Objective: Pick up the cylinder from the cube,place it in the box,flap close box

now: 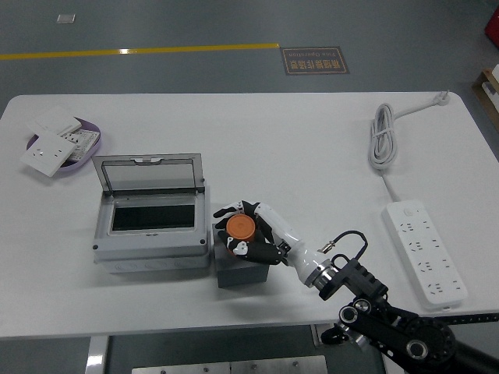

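Observation:
An orange cylinder stands on a dark grey cube near the table's front, just right of a grey box. The box's clear lid stands open and upright at its back. My right hand reaches in from the lower right and its white and black fingers are curled around the cylinder, which still rests on the cube. The left arm is out of view.
A purple dish with white wall switches sits at the far left. A white power strip and its coiled cable lie at the right. The white table ends close in front of the cube.

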Available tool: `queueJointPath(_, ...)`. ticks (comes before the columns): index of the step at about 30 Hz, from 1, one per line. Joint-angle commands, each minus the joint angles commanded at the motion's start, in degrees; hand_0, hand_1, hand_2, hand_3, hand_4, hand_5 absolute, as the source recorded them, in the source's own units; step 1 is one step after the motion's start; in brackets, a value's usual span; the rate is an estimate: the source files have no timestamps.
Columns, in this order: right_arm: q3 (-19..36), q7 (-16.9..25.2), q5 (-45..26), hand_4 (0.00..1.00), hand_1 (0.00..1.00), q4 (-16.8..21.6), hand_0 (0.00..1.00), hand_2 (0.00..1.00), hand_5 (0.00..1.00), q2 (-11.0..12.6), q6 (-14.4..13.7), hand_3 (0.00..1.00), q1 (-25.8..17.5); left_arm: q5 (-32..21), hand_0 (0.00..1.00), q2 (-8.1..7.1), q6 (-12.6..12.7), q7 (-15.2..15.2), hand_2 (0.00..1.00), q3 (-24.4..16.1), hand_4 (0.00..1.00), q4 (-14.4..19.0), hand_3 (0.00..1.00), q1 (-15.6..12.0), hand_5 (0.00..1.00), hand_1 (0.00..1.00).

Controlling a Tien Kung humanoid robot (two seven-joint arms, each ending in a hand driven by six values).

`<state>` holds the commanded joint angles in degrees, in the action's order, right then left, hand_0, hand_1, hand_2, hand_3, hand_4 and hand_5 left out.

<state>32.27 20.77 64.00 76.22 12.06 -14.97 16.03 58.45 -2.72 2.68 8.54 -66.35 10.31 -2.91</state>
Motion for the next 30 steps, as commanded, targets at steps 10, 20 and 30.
queueJointPath(10,1.78,-0.23,0.51,0.002,0.416,1.41,0.343,0.39,0.002,-0.79,-2.53,0.38,0.39,0.0,0.923,0.1,0.04,0.01,0.854,-0.22,0.002,0.0,0.951,-0.56,0.002,0.852)
queueJointPath(20,-1.94,-5.13,3.94,0.002,0.365,2.66,0.315,0.343,0.002,-4.35,-7.58,0.286,8.04,0.35,0.923,0.19,0.09,0.28,0.854,-0.78,0.002,0.0,0.951,-0.85,0.002,0.852)
queueJointPath(30,-9.09,-17.54,18.05,0.002,0.3,-1.87,0.195,0.315,0.002,-10.5,-10.96,0.263,19.12,0.93,0.923,-0.37,0.19,0.67,0.854,-1.54,0.002,0.0,0.951,-1.07,0.002,0.852)
